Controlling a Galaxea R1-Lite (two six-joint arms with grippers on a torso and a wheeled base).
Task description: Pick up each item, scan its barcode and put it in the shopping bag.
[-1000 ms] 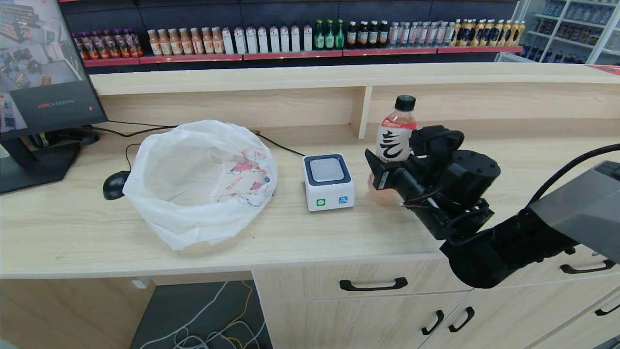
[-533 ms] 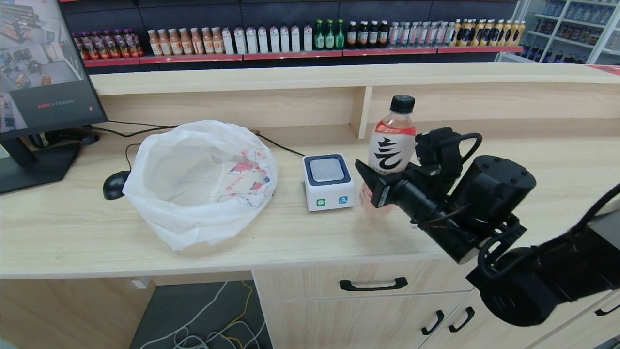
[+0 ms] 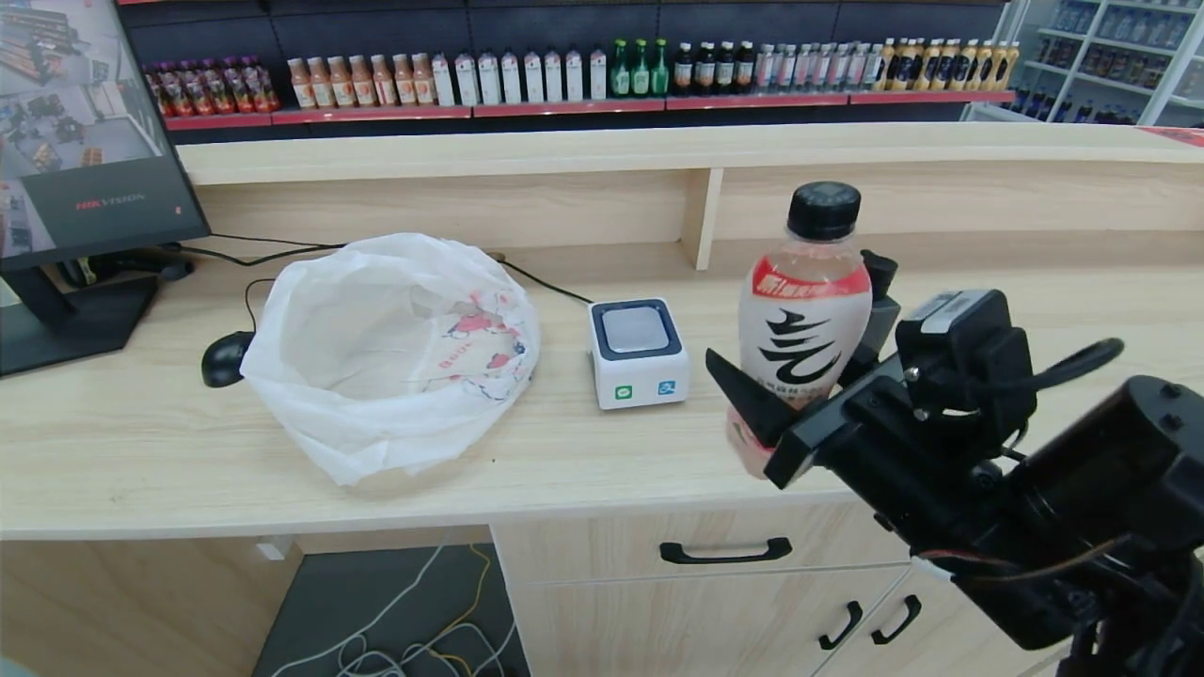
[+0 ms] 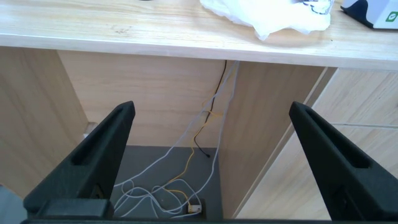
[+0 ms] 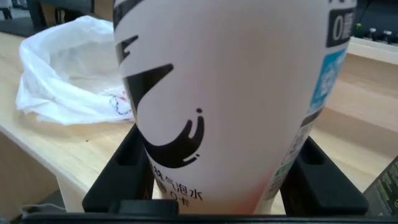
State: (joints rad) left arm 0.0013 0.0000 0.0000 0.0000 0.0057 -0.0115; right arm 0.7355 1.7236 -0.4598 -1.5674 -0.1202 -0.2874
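A pink drink bottle [image 3: 805, 320] with a white label and black cap stands upright in the air over the counter's front edge, right of the scanner. My right gripper [image 3: 807, 390] is shut on its lower body. Up close, the bottle [image 5: 230, 93] sits between the black fingers [image 5: 124, 168]. The white scanner box [image 3: 638, 352] sits mid-counter. The white shopping bag [image 3: 390, 348] lies open to its left, also seen as the bag [image 5: 68, 74] in the right wrist view. My left gripper [image 4: 211, 168] is open just off the counter's front edge, facing the floor cables.
A monitor [image 3: 85, 141] stands at the far left with a black mouse [image 3: 224, 359] beside the bag. A raised wooden ledge [image 3: 658, 150] runs along the counter's back. Drawers with black handles [image 3: 724, 553] sit below the front edge.
My right gripper has lifted the bottle off the counter and carried it nearer to me and slightly right. The bag and scanner have stayed put.
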